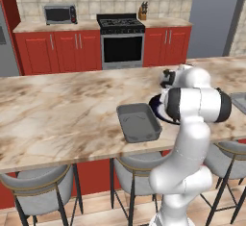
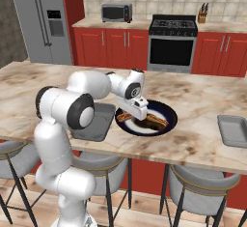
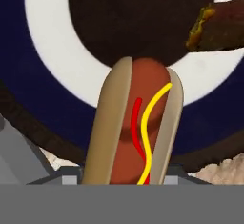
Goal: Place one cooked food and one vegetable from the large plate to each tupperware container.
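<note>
The large plate (image 2: 168, 111) (image 1: 154, 106) (image 3: 47, 51) lies on the island counter, between the two tupperware containers. A hot dog (image 3: 138, 127) (image 2: 123, 117) in a tan bun, with red and yellow stripes, sits at the plate's near-left rim. My gripper (image 3: 124, 179) (image 2: 134, 114) reaches down over it, and its jaws press against the bun's two sides. A browned piece of food (image 3: 221, 25) (image 2: 154, 120) lies further in on the plate. One grey tupperware container (image 1: 139, 122) (image 2: 99, 120) stands left of the plate. The other container (image 2: 234, 130) (image 1: 239, 100) is at the right.
The marble island counter (image 1: 57, 109) runs wide to the left. Bar stools (image 1: 38, 184) stand along its near edge. Across the kitchen are the stove (image 1: 122, 40), a microwave (image 1: 60, 14) and red cabinets. My own arm hides much of the plate in the left base view.
</note>
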Robot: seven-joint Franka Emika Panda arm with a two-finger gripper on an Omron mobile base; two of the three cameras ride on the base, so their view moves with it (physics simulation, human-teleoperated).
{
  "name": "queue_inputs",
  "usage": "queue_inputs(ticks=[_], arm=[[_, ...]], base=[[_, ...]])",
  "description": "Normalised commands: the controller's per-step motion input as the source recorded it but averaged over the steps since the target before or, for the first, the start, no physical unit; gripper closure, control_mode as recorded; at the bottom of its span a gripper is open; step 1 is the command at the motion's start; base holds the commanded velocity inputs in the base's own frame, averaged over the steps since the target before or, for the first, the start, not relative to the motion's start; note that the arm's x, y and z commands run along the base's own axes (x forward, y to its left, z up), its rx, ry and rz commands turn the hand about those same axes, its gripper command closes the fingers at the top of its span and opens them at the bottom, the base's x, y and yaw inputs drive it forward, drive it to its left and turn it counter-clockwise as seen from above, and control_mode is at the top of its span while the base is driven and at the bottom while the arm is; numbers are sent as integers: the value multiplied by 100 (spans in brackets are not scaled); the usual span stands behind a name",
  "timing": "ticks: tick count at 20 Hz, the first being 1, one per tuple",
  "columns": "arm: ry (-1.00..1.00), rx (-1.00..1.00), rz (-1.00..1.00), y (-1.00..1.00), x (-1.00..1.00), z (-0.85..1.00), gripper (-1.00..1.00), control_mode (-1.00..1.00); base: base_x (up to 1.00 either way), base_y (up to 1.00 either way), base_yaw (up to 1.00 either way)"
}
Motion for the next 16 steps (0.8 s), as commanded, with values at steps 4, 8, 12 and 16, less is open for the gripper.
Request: queue_inputs(ticks=[4,8,12,16], arm=[[0,0,34,72,-42,100,100,-100],[0,0,51,83,-29,93,100,-100],[0,0,56,95,-18,28,100,-100],[0,-3,30,86,0,-9,100,-100]], base=[[0,0,0],[0,0,0],[0,0,0],[0,0,0]])
